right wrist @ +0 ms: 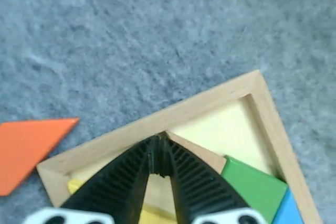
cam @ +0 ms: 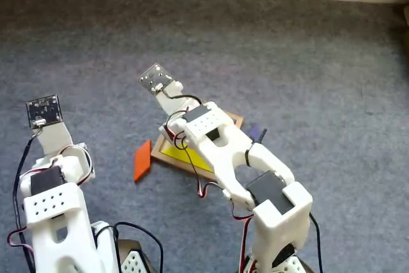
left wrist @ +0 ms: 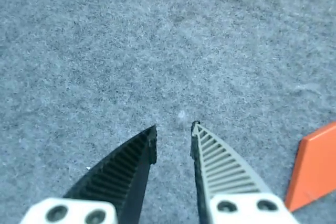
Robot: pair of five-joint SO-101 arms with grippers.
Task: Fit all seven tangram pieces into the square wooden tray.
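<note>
The square wooden tray (right wrist: 210, 100) lies on grey carpet, mostly under the right arm in the high view (cam: 234, 119). Inside it I see a yellow piece (cam: 174, 153), a green piece (right wrist: 254, 187) and a blue piece (right wrist: 290, 211). An orange parallelogram (cam: 142, 160) lies flat on the carpet just outside the tray's left corner (right wrist: 29, 142). My right gripper (right wrist: 159, 153) is shut, its tips just inside the tray's rim, with nothing visible between them. My left gripper (left wrist: 173, 135) is open over bare carpet, with the orange piece (left wrist: 315, 163) off to one side.
A bluish piece (cam: 257, 133) peeks out beside the right arm by the tray's right side. Red and black cables (cam: 192, 171) hang over the tray's near edge. Grey carpet stretches on all sides, up to a pale wall strip at the far edge.
</note>
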